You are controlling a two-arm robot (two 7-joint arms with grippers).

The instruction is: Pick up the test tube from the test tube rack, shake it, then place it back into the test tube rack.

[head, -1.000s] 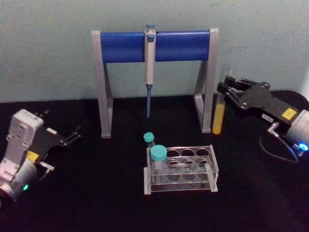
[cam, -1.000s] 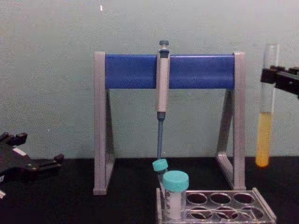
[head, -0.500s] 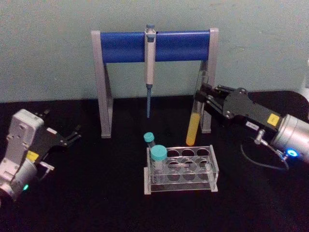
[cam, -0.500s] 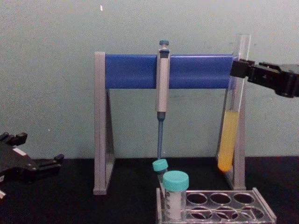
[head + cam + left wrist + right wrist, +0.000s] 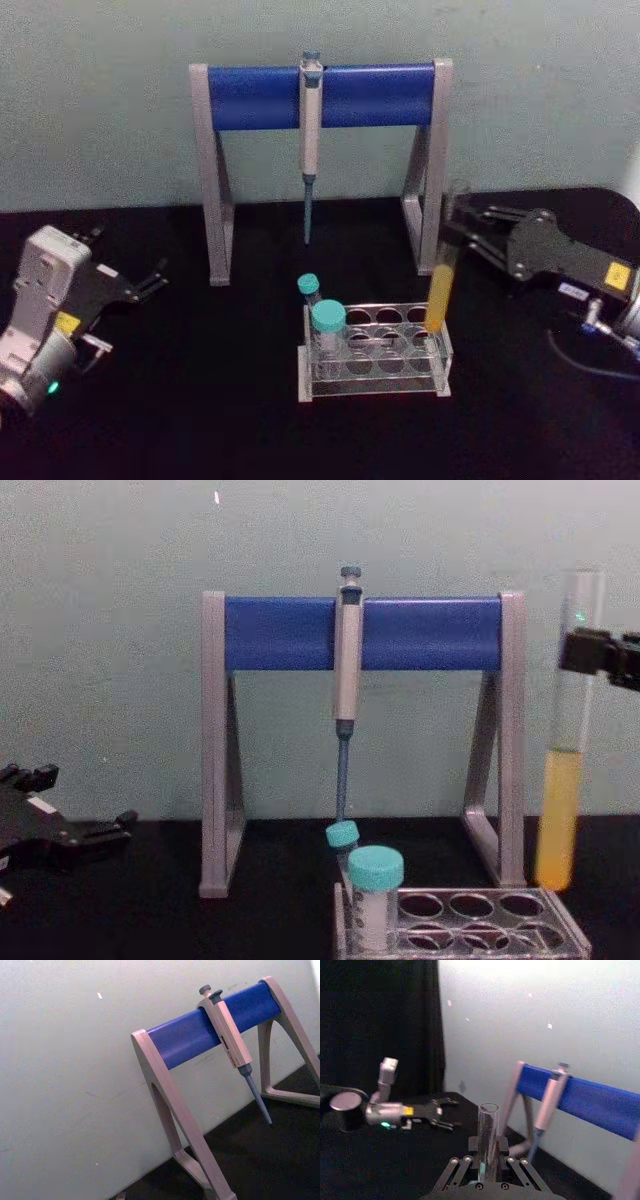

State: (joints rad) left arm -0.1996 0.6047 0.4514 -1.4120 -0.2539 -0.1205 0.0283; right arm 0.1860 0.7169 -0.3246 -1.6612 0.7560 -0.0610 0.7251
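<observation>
Black cloth covers your table, and a pale green wall closes the far side. Against that wall stands a grey-and-blue pipette stand, with a pipette hanging from the middle of its blue bar, tip down.

Nearer to you, right of centre, sits the test tube rack, a low clear plate with rows of round holes. Two teal-capped tubes stand at its left end, one behind the other.

Your right tool reaches in from the right, just in front of the stand's right leg. Its fingers are closed on the upper part of the test tube, below the open mouth. The tube hangs close to upright, with yellow-orange liquid filling its lower part. Its rounded bottom is in the air above the rack's right end, higher than the top plate. The bottom has not entered a hole. In the right wrist view the tube's clear mouth stands between the two closed fingers.

Your left tool rests low over the left side of the table, well apart from the rack. Its fingers are spread and hold nothing.
</observation>
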